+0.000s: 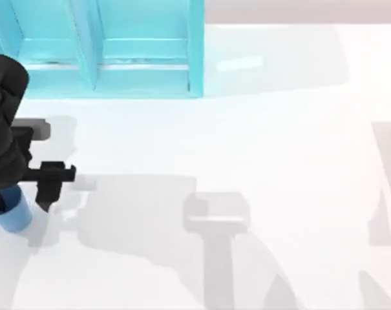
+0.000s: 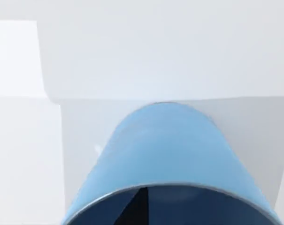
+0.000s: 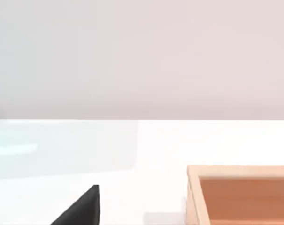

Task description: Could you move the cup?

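Cup (image 2: 172, 145): light blue wall, darker blue inside.

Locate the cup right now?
In the top view the cup is at the table's far left edge, right under the left arm's gripper, below the turquoise cabinet.

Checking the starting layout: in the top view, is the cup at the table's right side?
No, the cup is at the table's far left edge, under the left arm.
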You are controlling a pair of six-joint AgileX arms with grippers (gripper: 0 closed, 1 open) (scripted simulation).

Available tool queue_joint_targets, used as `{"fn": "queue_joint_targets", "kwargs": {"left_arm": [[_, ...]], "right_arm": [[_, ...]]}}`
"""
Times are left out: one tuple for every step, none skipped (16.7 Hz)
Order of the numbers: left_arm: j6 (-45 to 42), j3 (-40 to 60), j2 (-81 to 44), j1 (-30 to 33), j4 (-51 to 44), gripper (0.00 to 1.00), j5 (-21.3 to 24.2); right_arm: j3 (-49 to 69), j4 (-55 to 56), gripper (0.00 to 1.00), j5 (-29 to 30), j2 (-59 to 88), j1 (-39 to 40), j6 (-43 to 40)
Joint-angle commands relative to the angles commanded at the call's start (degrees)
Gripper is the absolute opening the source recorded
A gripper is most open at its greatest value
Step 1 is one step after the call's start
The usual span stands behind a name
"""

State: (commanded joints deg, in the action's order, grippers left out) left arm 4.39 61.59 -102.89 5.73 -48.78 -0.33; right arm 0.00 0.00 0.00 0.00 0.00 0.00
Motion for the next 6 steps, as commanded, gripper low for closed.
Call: {"fn": "queue_joint_targets", "kwargs": {"left_arm": [[0.0,0.0,0.0,0.0,0.0,1.0,0.0],[0.0,0.0,0.0,0.0,0.0,1.0,0.0],[0.0,0.0,0.0,0.0,0.0,1.0,0.0],[0.0,0.0,0.0,0.0,0.0,1.0,0.0],[0.0,0.0,0.0,0.0,0.0,1.0,0.0],[0.0,0.0,0.0,0.0,0.0,1.0,0.0]], "right_arm": [[0.0,0.0,1.0,0.0,0.0,0.0,0.0],[0.0,0.0,1.0,0.0,0.0,0.0,0.0],[0.0,0.0,1.0,0.0,0.0,0.0,0.0],[0.0,0.0,1.0,0.0,0.0,0.0,0.0],[0.0,0.0,1.0,0.0,0.0,0.0,0.0],[0.0,0.0,1.0,0.0,0.0,0.0,0.0]]}}
